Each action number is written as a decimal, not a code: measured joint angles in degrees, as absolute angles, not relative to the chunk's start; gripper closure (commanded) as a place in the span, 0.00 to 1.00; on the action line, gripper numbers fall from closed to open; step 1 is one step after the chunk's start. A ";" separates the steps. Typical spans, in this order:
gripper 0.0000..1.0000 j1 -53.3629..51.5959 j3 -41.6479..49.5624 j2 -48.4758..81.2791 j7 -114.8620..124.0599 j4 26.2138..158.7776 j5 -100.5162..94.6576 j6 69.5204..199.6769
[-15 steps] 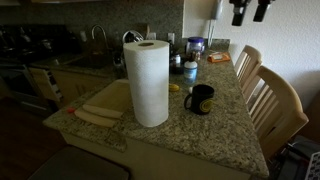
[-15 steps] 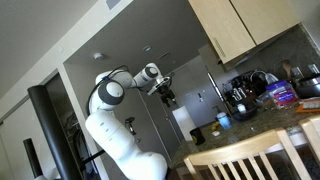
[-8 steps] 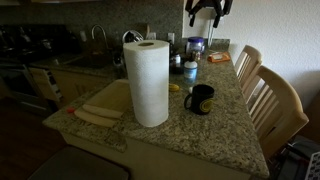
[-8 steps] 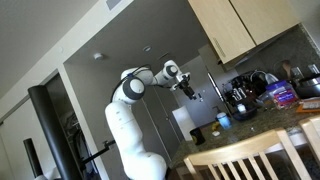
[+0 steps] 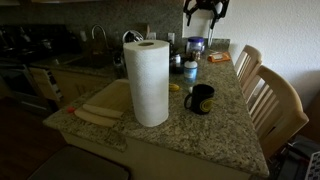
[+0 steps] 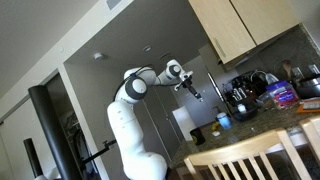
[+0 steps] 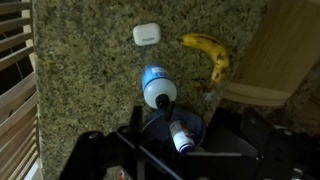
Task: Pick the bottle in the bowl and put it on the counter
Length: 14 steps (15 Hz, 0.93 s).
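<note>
In the wrist view a small dark round bowl (image 7: 160, 128) sits on the speckled granite counter (image 7: 90, 70). A small white bottle with a red label (image 7: 181, 136) stands upright inside the bowl. My gripper (image 7: 175, 162) hangs high above the bowl, open and empty, its dark fingers framing the bottom of the view. It also shows at the top of an exterior view (image 5: 205, 8), above the far end of the counter (image 5: 215, 130), and in the air in the other exterior view (image 6: 195, 92).
A taller white bottle with a blue label (image 7: 157, 85) stands right beside the bowl. Nearby are a banana (image 7: 205, 55), a small white box (image 7: 146, 34) and a wooden cutting board (image 7: 285, 50). A paper-towel roll (image 5: 148, 82), a black mug (image 5: 200, 98) and wooden chairs (image 5: 270, 95) are also in view.
My arm has swung across from the right to above the far end of the counter, then shifted only slightly. The gripper stays open. Nothing on the counter has moved.
</note>
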State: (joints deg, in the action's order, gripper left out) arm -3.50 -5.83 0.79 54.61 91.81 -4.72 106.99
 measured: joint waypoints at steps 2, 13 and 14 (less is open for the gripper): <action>0.00 -3.64 -5.72 1.45 60.45 90.86 -4.76 110.19; 0.00 -3.91 3.70 19.66 88.75 77.09 -14.81 126.09; 0.00 -4.16 4.17 20.44 89.78 76.56 -15.19 126.09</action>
